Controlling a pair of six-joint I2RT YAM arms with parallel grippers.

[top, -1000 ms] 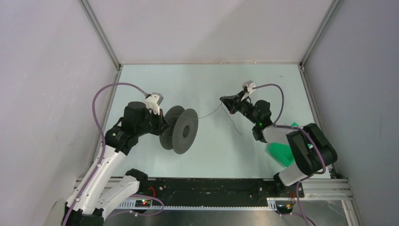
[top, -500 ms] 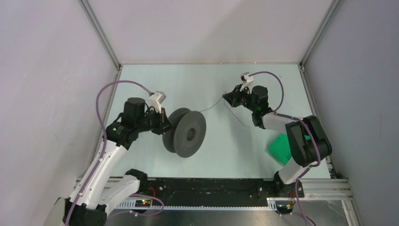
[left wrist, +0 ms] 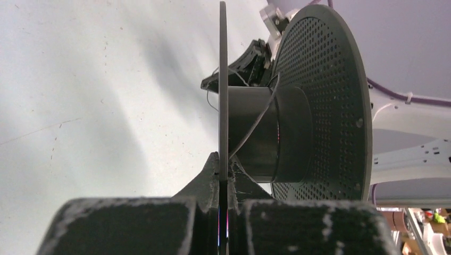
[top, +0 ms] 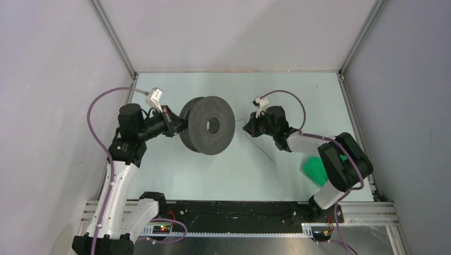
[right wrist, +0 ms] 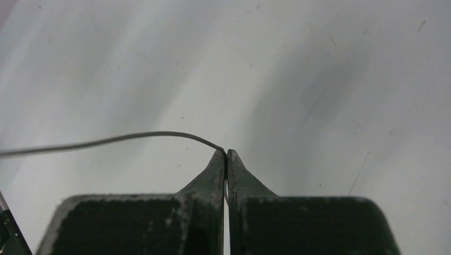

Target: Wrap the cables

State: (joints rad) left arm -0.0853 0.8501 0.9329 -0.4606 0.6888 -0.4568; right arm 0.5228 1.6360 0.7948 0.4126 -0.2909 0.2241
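two claws, one strand: the spool has swung round and the right claw has dropped lower

over the last second i have watched the spool point(top: 207, 125) rise away from the arm bases and turn until its perforated flange faces the overhead camera. the right claw point(top: 250, 127), which stood a little apart to the spool's right, is still there but lower. the free span of wire point(right wrist: 133, 136) between them is no shorter. i judge that the wire is being led round the hub, so a turn is being laid, though wrapping is far from finished.

the left claw point(left wrist: 223, 170), at the spool's left, is clamped on the thin edge of the near flange. the right claw is pinched closed on the wire at its very tips. from there the strand curves off toward the spool. the left wrist view shows the strand crossing the hub on a slant, with no built-up layers that i can make out. a loose tail trails on the table point(top: 223, 90), right of the spool and nearer the bases.

count: one spool, one wire strand, two claws, two purple cords point(top: 285, 91), one green block point(top: 315, 169) far right of the spool.
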